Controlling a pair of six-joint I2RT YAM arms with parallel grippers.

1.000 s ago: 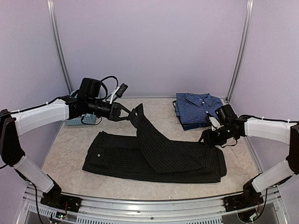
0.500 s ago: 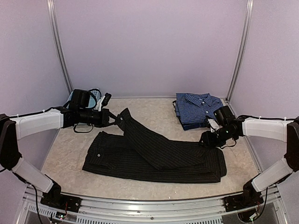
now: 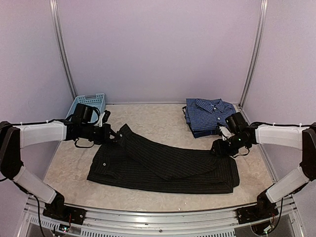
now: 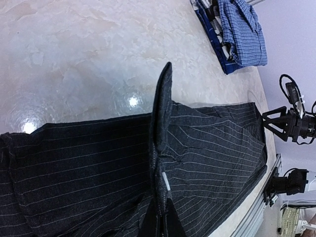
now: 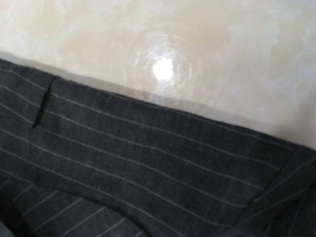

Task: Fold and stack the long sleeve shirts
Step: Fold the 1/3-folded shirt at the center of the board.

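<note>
The black pinstriped shirt [image 3: 163, 165] lies spread across the middle of the table. My left gripper [image 3: 115, 138] is shut on its sleeve end [image 3: 123, 132], held low over the shirt's left part. In the left wrist view the fingertips [image 4: 160, 223] pinch a ridge of black cloth [image 4: 162, 113]. My right gripper [image 3: 217, 148] rests at the shirt's far right corner. Its wrist view shows pinstriped cloth [image 5: 148, 163] and bare table top but no fingers; the jaws look spread in the left wrist view [image 4: 272, 124]. The blue checked shirt [image 3: 210, 114] lies folded at the back right, also in the left wrist view [image 4: 239, 29].
A light blue plastic basket [image 3: 89, 103] stands at the back left, just behind my left arm. Bare marbled table top [image 3: 158, 116] lies between the basket and the blue shirt. Metal posts and walls close in the sides, with the table's rail [image 3: 158, 219] at the front.
My left gripper has carried the sleeve end down and to the left, from raised to low over the shirt. The basket has come further into view. The right arm has barely moved.
</note>
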